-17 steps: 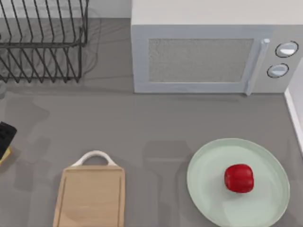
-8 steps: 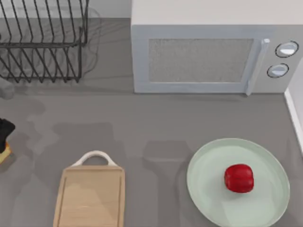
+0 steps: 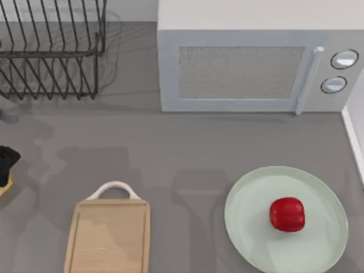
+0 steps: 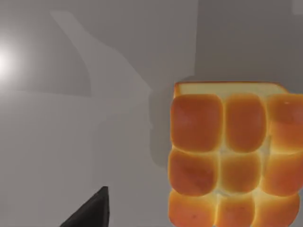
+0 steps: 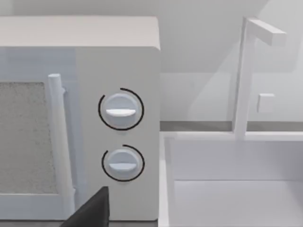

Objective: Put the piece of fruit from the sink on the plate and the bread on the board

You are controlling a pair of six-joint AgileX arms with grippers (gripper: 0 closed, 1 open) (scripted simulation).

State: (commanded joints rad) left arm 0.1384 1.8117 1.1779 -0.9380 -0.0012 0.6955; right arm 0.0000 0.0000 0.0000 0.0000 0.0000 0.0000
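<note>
The red piece of fruit [image 3: 287, 214] rests on the mint-green plate [image 3: 250, 227] at the front right of the counter. At the front left lies the wooden board [image 3: 108, 239], bare, its white loop handle pointing to the back. The bread [image 4: 234, 156], a golden block of rolls, sits on the grey counter close below my left wrist camera, beside a dark part of my left gripper [image 4: 90, 213]. From above, my left gripper [image 3: 7, 162] is at the far left edge, over a sliver of the bread [image 3: 4, 185]. A dark part of my right gripper [image 5: 90, 213] faces the microwave and the sink [image 5: 227, 189].
A white microwave [image 3: 250, 68] stands at the back, door shut, with two knobs at its right. A black wire dish rack [image 3: 51, 51] stands at the back left. A white faucet [image 5: 246, 71] rises behind the sink. Bare grey counter lies between board and plate.
My left gripper has shifted slightly at the left edge, and its shadow has spread across the counter behind the board. The fruit, plate and board have not moved.
</note>
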